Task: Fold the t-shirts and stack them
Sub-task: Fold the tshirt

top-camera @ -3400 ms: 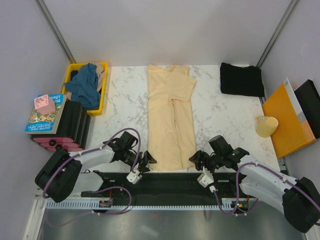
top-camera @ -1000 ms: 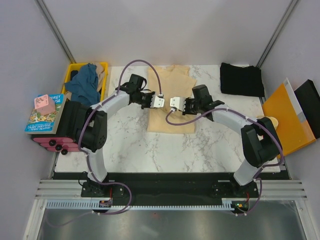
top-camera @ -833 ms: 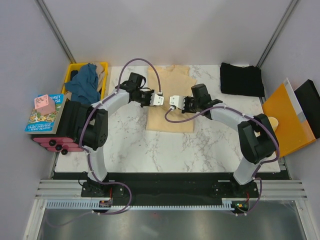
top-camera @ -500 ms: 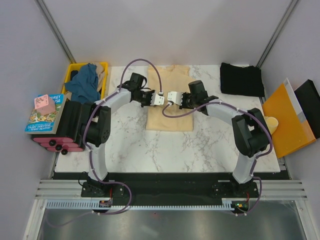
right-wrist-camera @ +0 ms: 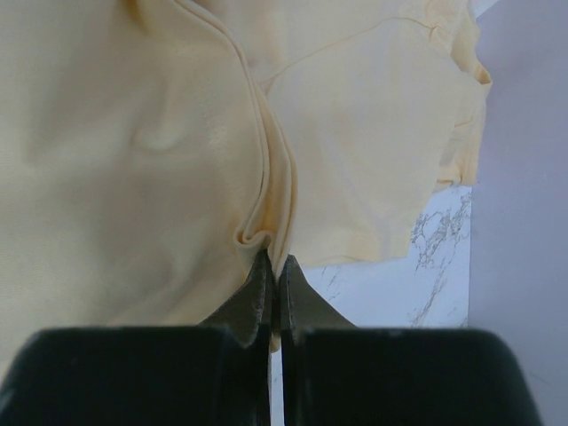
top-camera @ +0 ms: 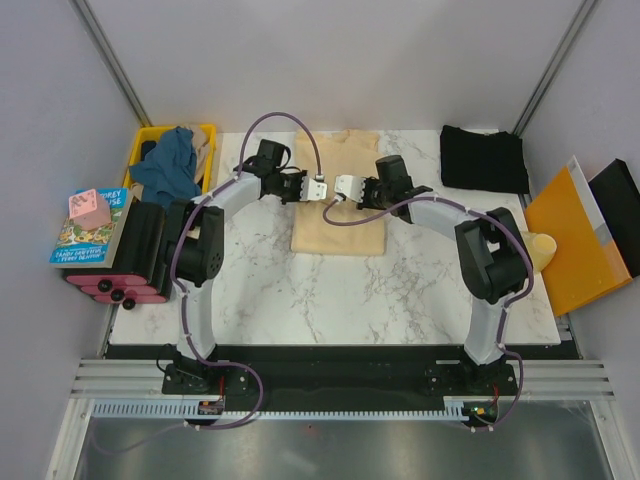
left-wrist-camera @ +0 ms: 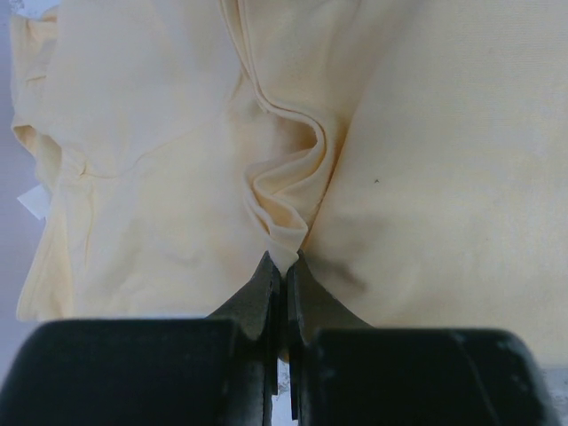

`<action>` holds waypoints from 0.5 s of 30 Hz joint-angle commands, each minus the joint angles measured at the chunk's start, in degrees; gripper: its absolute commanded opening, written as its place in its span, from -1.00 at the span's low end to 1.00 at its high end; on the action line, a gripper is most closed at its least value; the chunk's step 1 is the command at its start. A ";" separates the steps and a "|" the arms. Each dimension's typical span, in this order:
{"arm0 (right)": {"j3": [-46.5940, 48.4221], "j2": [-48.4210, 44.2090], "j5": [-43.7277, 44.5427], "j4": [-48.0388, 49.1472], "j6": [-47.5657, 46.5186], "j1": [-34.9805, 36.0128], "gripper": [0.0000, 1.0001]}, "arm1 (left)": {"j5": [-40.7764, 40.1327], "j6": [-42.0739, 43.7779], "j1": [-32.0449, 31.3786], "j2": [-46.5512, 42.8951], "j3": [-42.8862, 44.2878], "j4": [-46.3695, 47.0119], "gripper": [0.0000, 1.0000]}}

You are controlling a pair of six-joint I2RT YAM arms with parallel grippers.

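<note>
The left pincer (left-wrist-camera: 282, 266) and right pincer (right-wrist-camera: 273, 266) each clench a fold of the cream t-shirt (top-camera: 338, 225), half folded at the worktop's (top-camera: 260, 290) far middle. The black t-shirt (top-camera: 484, 158) lies folded far right. The teal t-shirt (top-camera: 170, 165) sits crumpled in the crate (top-camera: 205, 190), and nothing is stacked yet.

Left arm (top-camera: 225, 198), right arm (top-camera: 440, 213): grey links, black joints, purple cables; left hand (left-wrist-camera: 282, 273), right hand (right-wrist-camera: 273, 269) black, tapered.

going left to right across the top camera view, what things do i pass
book → yellow crate → cream-yellow t-shirt → black t-shirt → orange folder
</note>
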 commanded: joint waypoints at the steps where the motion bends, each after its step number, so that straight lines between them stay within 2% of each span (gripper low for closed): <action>1: 4.03 2.22 1.82 2.63 0.61 -0.37 -1.00 | -0.78 -1.83 0.60 2.71 3.08 3.23 -0.96; 15: 6.40 5.91 4.81 4.65 0.52 -0.81 -1.00 | -2.71 -3.41 1.83 7.19 7.83 4.98 -0.96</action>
